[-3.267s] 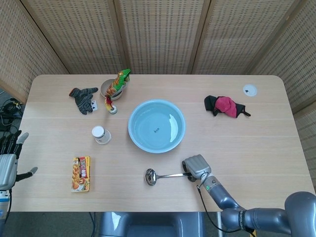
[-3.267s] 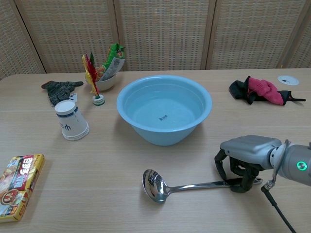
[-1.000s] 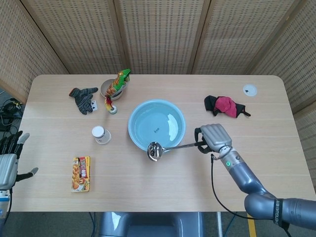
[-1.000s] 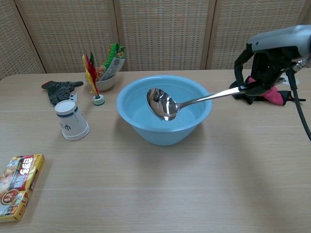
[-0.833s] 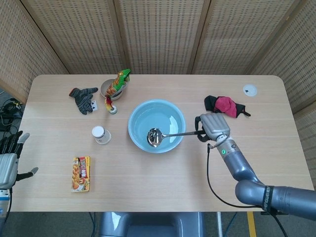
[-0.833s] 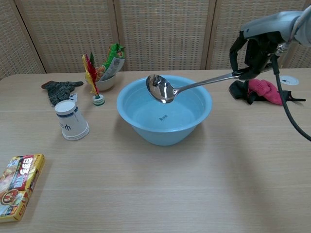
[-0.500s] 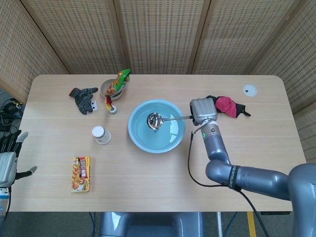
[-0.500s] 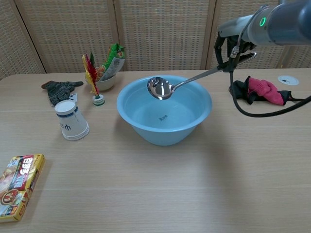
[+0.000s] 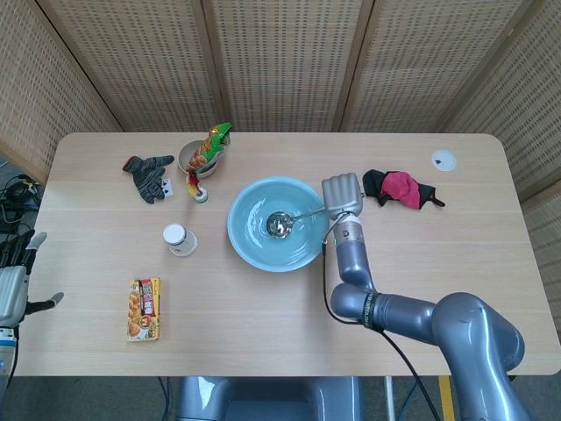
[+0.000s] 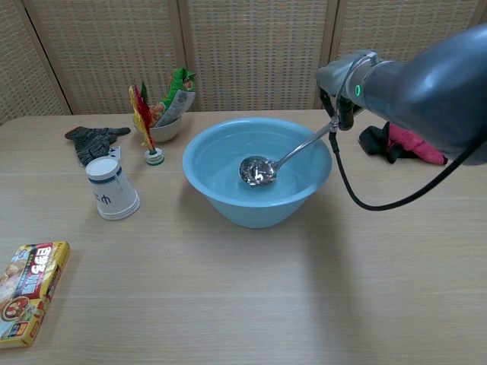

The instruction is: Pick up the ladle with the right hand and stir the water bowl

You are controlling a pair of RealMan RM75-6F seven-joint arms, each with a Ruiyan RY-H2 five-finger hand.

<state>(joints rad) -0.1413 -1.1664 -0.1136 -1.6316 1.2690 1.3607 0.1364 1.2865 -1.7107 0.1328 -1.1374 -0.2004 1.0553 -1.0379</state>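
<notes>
Light-blue water bowl (image 9: 278, 223) sits mid-table with the ladle (image 9: 289, 220) in it: cup down in the water near the bowl's centre, handle running up over the right rim. Right hand (image 9: 342, 195) grips the handle end just outside that rim, fingers wrapped around it; forearm comes in from the robot's side of the table, hand held above the rim.

Clutter around it: paper cup (image 9: 179, 239) upside down left of the bowl, near but apart. Small bowl of snack packets (image 9: 202, 156) and a feathered shuttlecock (image 9: 196, 188) at the far left of the water bowl. Dark glove (image 9: 147, 175) further left. Yellow snack box (image 9: 145, 308) flat near the front-left edge. Black and pink cloth (image 9: 399, 188) right of the right hand, close behind it. White disc (image 9: 443, 160) near the far right corner. Nothing lies between hand and bowl.

Left hand (image 9: 12, 288) hangs off the table's left edge, fingers spread, holding nothing; only the head view shows it.

Chest view shows the ladle cup (image 10: 258, 170) sitting low in the water, and the right hand's fingers closed on the handle below the wrist, so the grip reads well from the chest view.
</notes>
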